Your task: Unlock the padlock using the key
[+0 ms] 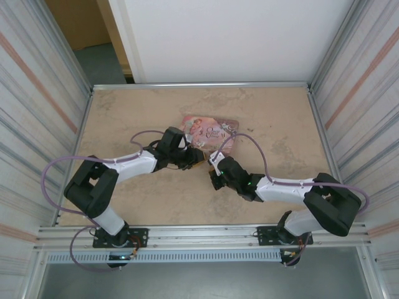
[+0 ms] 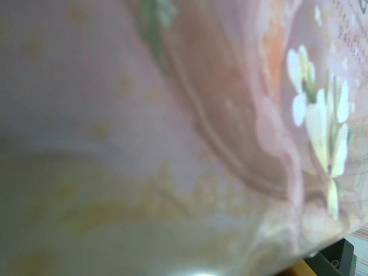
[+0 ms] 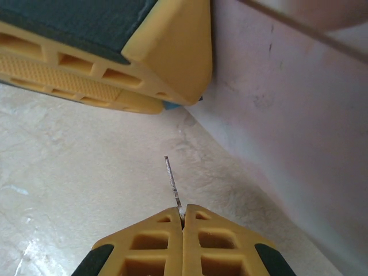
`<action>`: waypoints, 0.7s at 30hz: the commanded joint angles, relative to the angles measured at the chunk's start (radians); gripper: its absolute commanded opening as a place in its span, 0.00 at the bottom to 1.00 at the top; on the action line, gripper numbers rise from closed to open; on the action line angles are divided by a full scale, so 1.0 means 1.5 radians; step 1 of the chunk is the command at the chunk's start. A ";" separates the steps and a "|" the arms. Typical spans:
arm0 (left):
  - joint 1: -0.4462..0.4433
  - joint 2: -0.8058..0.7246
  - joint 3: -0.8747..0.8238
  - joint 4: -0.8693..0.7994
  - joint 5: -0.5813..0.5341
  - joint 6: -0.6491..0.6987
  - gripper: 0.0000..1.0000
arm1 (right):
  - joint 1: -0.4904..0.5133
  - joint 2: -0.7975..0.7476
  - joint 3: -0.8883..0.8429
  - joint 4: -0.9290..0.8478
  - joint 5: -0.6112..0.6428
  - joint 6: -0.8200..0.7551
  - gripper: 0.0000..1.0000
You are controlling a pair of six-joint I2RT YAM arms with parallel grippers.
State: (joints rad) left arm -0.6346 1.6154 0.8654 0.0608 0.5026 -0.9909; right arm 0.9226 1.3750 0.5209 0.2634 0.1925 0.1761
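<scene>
In the right wrist view my right gripper (image 3: 183, 211) is shut on the key (image 3: 171, 181), whose thin metal blade sticks out ahead over the table. A short way beyond the blade's tip are the yellow fingers (image 3: 167, 52) of my left gripper. A sliver of the blue padlock (image 3: 171, 106) peeks out from under them, and the rest of it is hidden. From above, the left gripper (image 1: 194, 161) and right gripper (image 1: 214, 171) nearly meet at the near edge of the pink tin (image 1: 215, 132).
The pink illustrated tin (image 3: 299, 126) lies right beside both grippers, and its blurred lid (image 2: 230, 115) is very close to the left wrist camera. Corrugated walls (image 1: 37, 112) enclose the beige table (image 1: 280, 118) on the left and right.
</scene>
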 commanded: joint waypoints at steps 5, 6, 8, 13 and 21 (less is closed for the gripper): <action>0.000 -0.035 0.026 -0.005 0.037 -0.016 0.06 | 0.003 0.007 -0.011 0.057 0.051 -0.004 0.00; 0.001 -0.035 0.026 -0.004 0.037 -0.016 0.06 | 0.003 0.006 -0.010 0.060 0.052 -0.003 0.00; 0.001 -0.035 0.027 -0.005 0.037 -0.017 0.06 | 0.003 0.009 -0.008 0.062 0.051 -0.004 0.00; 0.001 -0.036 0.027 -0.002 0.038 -0.020 0.06 | 0.003 0.017 -0.007 0.078 0.052 0.002 0.00; 0.000 -0.036 0.026 0.000 0.039 -0.022 0.05 | 0.003 0.025 0.001 0.086 0.049 0.005 0.00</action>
State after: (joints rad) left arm -0.6346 1.6150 0.8719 0.0486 0.5060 -0.9970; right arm 0.9226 1.4021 0.5175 0.3653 0.2432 0.1745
